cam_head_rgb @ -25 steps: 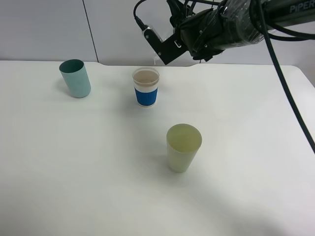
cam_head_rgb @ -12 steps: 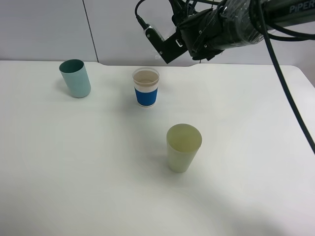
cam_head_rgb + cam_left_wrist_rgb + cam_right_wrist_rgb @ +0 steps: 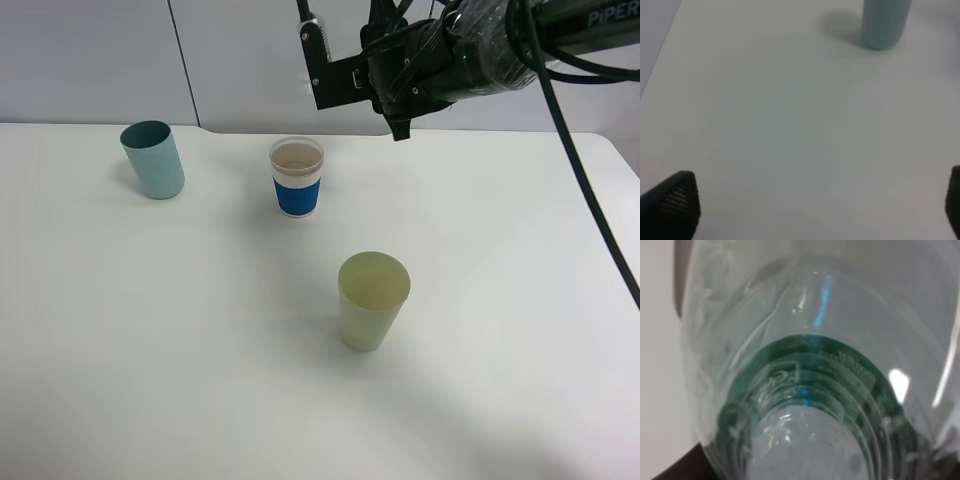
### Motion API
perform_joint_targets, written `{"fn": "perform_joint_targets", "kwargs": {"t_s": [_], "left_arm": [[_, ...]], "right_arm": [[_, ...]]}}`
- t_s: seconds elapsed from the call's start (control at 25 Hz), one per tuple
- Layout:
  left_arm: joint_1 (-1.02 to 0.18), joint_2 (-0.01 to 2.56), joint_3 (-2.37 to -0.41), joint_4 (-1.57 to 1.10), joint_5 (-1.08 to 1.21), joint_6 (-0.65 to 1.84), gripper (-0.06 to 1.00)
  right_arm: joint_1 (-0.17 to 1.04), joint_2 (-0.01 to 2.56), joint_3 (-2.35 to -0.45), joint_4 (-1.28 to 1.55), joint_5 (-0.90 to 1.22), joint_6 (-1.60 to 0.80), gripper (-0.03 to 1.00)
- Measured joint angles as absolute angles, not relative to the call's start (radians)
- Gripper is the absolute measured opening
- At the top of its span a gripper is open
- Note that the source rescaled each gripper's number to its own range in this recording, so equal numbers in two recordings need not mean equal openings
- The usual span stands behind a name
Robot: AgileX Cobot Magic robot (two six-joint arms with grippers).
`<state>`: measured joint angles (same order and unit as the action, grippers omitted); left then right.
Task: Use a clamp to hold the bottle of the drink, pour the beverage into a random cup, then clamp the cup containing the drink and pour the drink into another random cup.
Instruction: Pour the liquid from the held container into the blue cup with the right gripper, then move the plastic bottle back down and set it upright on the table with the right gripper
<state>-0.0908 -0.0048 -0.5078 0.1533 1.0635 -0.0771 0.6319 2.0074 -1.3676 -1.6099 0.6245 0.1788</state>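
The right gripper is clamped on the clear, green-labelled bottle. It holds the bottle in the air above and a little behind the blue-sleeved paper cup, I'd guess so the drink lands there rather than in the teal cup or the pale yellow-green cup. Seen from the wrist, the bottle's ridges and label curve off in rings, so its long axis seems to run away from the lens (which end is the mouth, I can't tell). The left gripper hangs wide open over the table, holding nothing.
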Motion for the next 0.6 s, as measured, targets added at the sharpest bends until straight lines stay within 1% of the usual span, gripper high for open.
{"fn": "perform_joint_targets", "kwargs": {"t_s": [0.24, 0.48, 0.6], "left_arm": [[-0.091, -0.005, -0.508, 0.153, 1.063, -0.077, 1.00], [-0.091, -0.005, -0.508, 0.153, 1.063, -0.077, 1.00], [-0.091, -0.005, -0.508, 0.153, 1.063, -0.077, 1.00]], "right_arm": [[0.632, 2.007, -1.368, -1.471, 0.625, 0.590, 0.00], [0.617, 2.007, -1.368, -1.373, 0.581, 0.890, 0.00], [0.605, 2.002, -1.368, -1.291, 0.546, 0.991, 0.00]]}}
